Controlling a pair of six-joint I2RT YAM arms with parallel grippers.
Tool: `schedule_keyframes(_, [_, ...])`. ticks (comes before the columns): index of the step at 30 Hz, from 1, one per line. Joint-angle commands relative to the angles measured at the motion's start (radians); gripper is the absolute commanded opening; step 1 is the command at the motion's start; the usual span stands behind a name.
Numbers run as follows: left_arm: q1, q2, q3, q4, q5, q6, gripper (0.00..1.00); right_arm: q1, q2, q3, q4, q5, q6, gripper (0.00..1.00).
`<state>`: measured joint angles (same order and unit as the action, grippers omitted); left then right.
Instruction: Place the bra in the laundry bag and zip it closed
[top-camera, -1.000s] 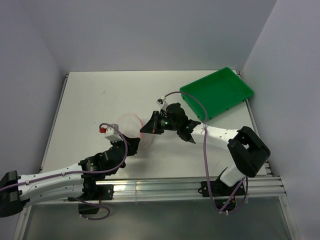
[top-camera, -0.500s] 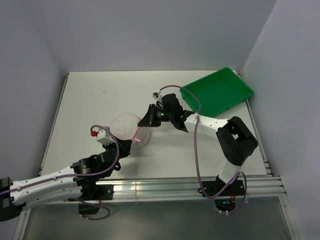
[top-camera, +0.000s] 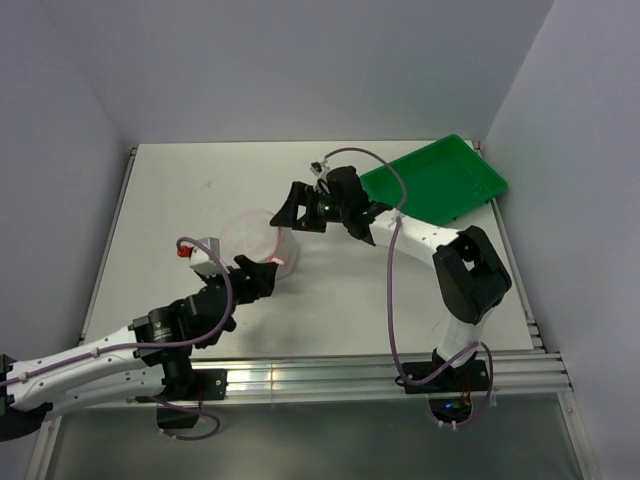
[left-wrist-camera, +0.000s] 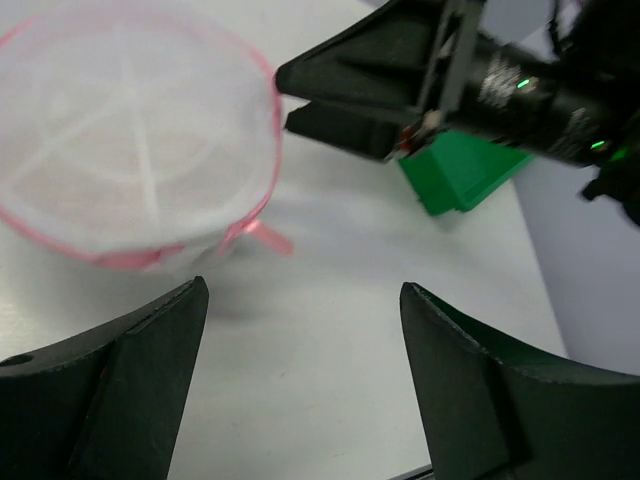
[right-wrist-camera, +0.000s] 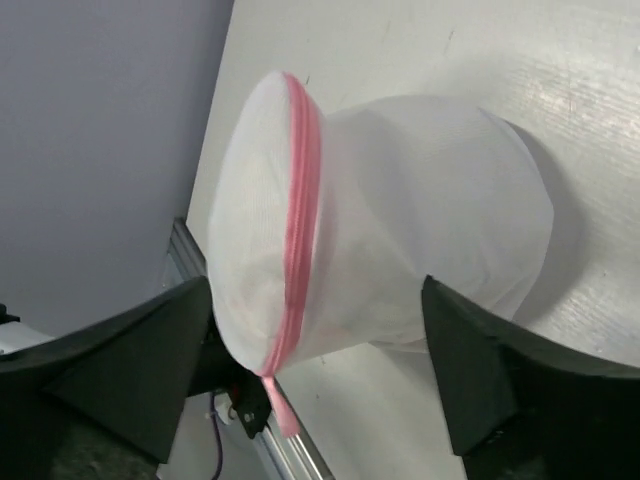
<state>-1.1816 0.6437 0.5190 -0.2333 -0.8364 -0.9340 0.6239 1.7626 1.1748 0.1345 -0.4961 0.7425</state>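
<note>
The laundry bag (top-camera: 256, 238), a rounded white mesh pouch with a pink zipper rim (right-wrist-camera: 301, 190), lies on the table to the left of the middle. Its zipper looks shut along the stretch that shows, and a pink pull tab (left-wrist-camera: 266, 238) hangs loose. The bra is hidden; the cloudy mesh shows nothing distinct inside. My left gripper (left-wrist-camera: 302, 290) stands open just in front of the bag, with only bare table between its fingers. My right gripper (top-camera: 291, 211) is open at the bag's far right side, its jaws close to the rim and holding nothing.
A green plastic tray (top-camera: 436, 180) sits tilted at the back right corner, behind the right arm. Grey walls enclose the table on three sides. An aluminium rail (top-camera: 330, 375) runs along the near edge by the arm bases.
Both grippers were shut at the bag and have opened, letting it go. The right gripper has drawn back toward the far side. The bag has shifted slightly away from the near edge.
</note>
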Motion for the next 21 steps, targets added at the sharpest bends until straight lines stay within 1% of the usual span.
schedule_keyframes(1, [-0.004, -0.007, 0.12, -0.018, -0.024, 0.098, 0.84, -0.009, -0.021, 0.059, -0.05, 0.022, -0.074, 0.96])
schedule_keyframes(2, [-0.004, -0.007, 0.139, -0.056, -0.027, 0.103, 0.85, -0.012, -0.058, 0.049, -0.055, 0.04, -0.083, 0.98])
schedule_keyframes(4, [-0.004, -0.019, 0.18, -0.093, -0.036, 0.11, 0.86, -0.013, -0.104, 0.031, -0.085, 0.073, -0.118, 0.98])
schedule_keyframes(6, [-0.004, -0.042, 0.211, -0.144, -0.047, 0.112, 0.83, -0.013, -0.19, 0.014, -0.108, 0.126, -0.158, 0.99])
schedule_keyframes(7, [-0.004, -0.055, 0.219, -0.159, -0.053, 0.112, 0.82, -0.013, -0.225, -0.012, -0.125, 0.146, -0.172, 0.97])
schedule_keyframes(8, [-0.004, -0.065, 0.226, -0.173, -0.058, 0.113, 0.81, -0.015, -0.297, -0.024, -0.133, 0.169, -0.186, 0.92])
schedule_keyframes(9, [-0.004, -0.094, 0.237, -0.201, -0.064, 0.116, 0.79, -0.015, -0.334, -0.039, -0.156, 0.206, -0.198, 0.99])
schedule_keyframes(10, [-0.004, -0.11, 0.242, -0.213, -0.069, 0.118, 0.78, -0.016, -0.374, -0.071, -0.176, 0.218, -0.222, 1.0])
schedule_keyframes(11, [-0.004, -0.124, 0.251, -0.224, -0.076, 0.119, 0.77, -0.021, -0.453, -0.085, -0.187, 0.232, -0.229, 1.0])
schedule_keyframes(12, [-0.004, -0.156, 0.256, -0.234, -0.078, 0.135, 0.97, -0.024, -0.497, -0.104, -0.196, 0.261, -0.241, 1.0])
schedule_keyframes(13, [-0.004, -0.171, 0.257, -0.245, -0.078, 0.144, 0.99, -0.033, -0.543, -0.136, -0.208, 0.278, -0.247, 1.0])
schedule_keyframes(14, [-0.004, -0.185, 0.269, -0.254, -0.078, 0.149, 0.99, -0.038, -0.633, -0.153, -0.213, 0.29, -0.253, 1.0])
schedule_keyframes(15, [-0.004, -0.212, 0.273, -0.262, -0.079, 0.162, 0.99, -0.041, -0.676, -0.179, -0.229, 0.303, -0.267, 1.0])
schedule_keyframes(16, [-0.004, -0.225, 0.279, -0.28, -0.078, 0.165, 0.99, -0.046, -0.768, -0.191, -0.24, 0.339, -0.275, 1.0])
schedule_keyframes(18, [-0.004, -0.262, 0.294, -0.307, -0.089, 0.164, 0.99, -0.049, -0.856, -0.222, -0.28, 0.392, -0.291, 1.0])
schedule_keyframes(19, [-0.004, -0.272, 0.299, -0.345, -0.098, 0.153, 0.99, -0.05, -0.937, -0.23, -0.294, 0.45, -0.296, 1.0])
schedule_keyframes(21, [-0.004, -0.305, 0.306, -0.371, -0.107, 0.135, 0.99, -0.05, -1.015, -0.263, -0.318, 0.494, -0.314, 1.0])
